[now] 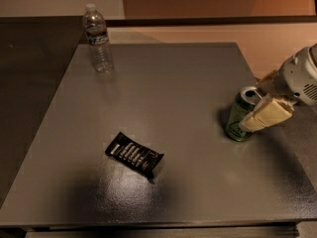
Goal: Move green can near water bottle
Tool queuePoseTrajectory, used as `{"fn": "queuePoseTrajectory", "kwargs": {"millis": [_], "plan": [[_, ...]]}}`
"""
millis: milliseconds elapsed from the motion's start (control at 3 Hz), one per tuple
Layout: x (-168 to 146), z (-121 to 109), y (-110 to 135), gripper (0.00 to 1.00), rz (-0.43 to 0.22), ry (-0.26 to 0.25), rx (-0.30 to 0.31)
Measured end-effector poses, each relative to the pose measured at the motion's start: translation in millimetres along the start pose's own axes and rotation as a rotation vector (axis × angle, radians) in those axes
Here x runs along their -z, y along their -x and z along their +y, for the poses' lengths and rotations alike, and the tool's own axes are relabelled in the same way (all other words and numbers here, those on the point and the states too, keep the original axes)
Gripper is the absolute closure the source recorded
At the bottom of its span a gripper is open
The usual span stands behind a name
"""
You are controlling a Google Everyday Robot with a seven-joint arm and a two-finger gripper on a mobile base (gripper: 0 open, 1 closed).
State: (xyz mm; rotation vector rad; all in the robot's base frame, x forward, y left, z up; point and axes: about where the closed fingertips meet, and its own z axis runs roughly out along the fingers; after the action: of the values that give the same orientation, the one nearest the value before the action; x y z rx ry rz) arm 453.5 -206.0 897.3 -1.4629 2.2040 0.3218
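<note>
The green can (237, 119) stands upright near the table's right edge, dark green with a silver top. My gripper (252, 105) reaches in from the right at the can, open. One pale finger (265, 115) lies across the can's near right side and the other (267, 78) sits behind its top. The can still rests on the table. The water bottle (97, 38), clear with a white cap and a label band, stands upright at the table's far left corner, far from the can.
A flat black snack packet (134, 154) lies left of centre near the front of the grey table (168, 83). The table's right edge runs just past the can, and a dark surface adjoins the table on the left.
</note>
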Motion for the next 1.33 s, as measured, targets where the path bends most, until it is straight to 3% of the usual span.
{"fn": "queuePoseTrajectory", "kwargs": {"millis": [667,1000,1333], "plan": [[0,-2,17,0.87,-0.010,0.004,-0.010],[-3,-18,46,1.00,-0.012,-0.001,-0.009],[-13,-37,80,1.00,-0.033,-0.004,-0.005]]}}
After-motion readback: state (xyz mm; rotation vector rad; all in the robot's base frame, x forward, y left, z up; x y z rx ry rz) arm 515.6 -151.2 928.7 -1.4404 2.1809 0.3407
